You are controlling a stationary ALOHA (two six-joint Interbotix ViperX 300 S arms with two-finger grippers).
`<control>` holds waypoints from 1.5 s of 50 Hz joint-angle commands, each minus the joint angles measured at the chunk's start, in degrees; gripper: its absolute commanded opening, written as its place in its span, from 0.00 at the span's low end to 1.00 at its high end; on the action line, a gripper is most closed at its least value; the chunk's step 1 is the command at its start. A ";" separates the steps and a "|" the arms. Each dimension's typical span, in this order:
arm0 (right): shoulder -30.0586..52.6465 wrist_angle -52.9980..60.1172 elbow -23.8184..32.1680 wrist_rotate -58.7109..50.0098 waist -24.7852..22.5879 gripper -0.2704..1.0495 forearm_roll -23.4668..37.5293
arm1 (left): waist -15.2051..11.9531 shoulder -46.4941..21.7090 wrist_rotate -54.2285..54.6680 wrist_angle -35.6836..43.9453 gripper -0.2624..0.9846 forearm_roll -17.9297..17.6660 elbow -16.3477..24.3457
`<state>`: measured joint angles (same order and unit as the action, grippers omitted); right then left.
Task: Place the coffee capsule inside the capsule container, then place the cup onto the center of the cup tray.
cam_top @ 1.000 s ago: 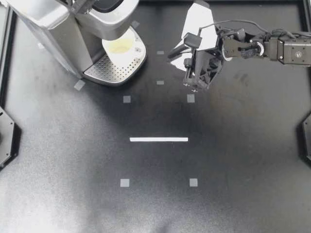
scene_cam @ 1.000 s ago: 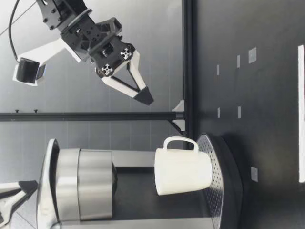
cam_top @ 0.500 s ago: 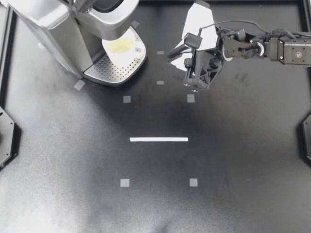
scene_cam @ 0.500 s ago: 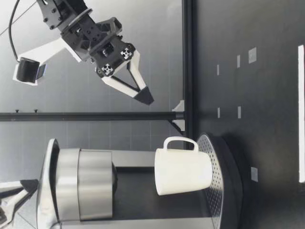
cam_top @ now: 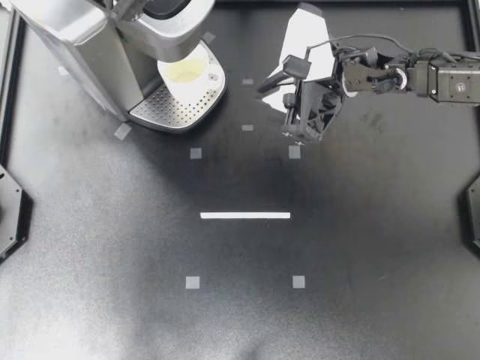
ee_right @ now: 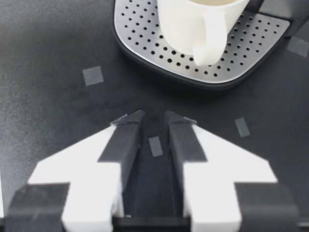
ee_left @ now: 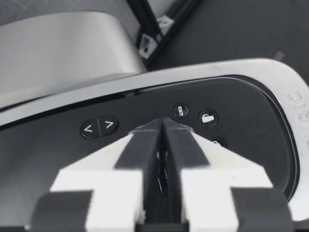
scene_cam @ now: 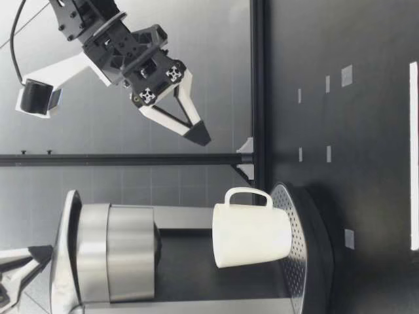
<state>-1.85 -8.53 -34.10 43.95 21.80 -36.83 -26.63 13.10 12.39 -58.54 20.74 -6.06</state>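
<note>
Right claw: your right claw (cam_top: 268, 82) hangs above the counter (cam_top: 240, 315), fingers a slit apart, empty.
Cup: the white cup (cam_top: 184, 73) stands upright on the perforated cup tray (cam_top: 169, 111), handle facing that claw.
Left claw: your left claw (cam_top: 129, 9), fingers pressed together, sits over the coffee machine's (cam_top: 75, 37) marked button panel (ee_left: 241, 111).

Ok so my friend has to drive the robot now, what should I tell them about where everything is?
Left gripper: shut, empty, tips over the coffee machine's button panel.
Right gripper: fingers a narrow gap apart, empty, above the table beside the machine, pointing toward the cup.
Cup: upright on the cup tray under the spout, handle toward the right gripper.
Capsule: not visible in any view; cannot tell if it is loaded.
Left to do: confirm the capsule, check the cup's centring.
</note>
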 commanded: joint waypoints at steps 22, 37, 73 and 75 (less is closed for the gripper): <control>-2.29 2.20 0.62 0.00 -0.26 0.43 -0.09 | 3.08 0.18 -0.70 1.76 0.31 -0.26 3.25; -2.55 2.02 0.62 0.00 -0.26 0.43 0.00 | 3.08 -1.05 -0.62 1.67 0.31 -0.26 2.72; -2.64 1.93 0.18 0.00 -0.26 0.43 -0.09 | 3.08 -3.52 -0.18 -1.58 0.31 -0.09 0.53; -2.72 1.85 0.18 -0.09 -0.26 0.43 0.00 | 3.08 -3.16 -0.35 -0.18 0.31 -0.09 0.70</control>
<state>-2.46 -6.86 -34.54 43.95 21.71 -36.83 -23.29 10.46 12.22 -59.15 20.74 -5.10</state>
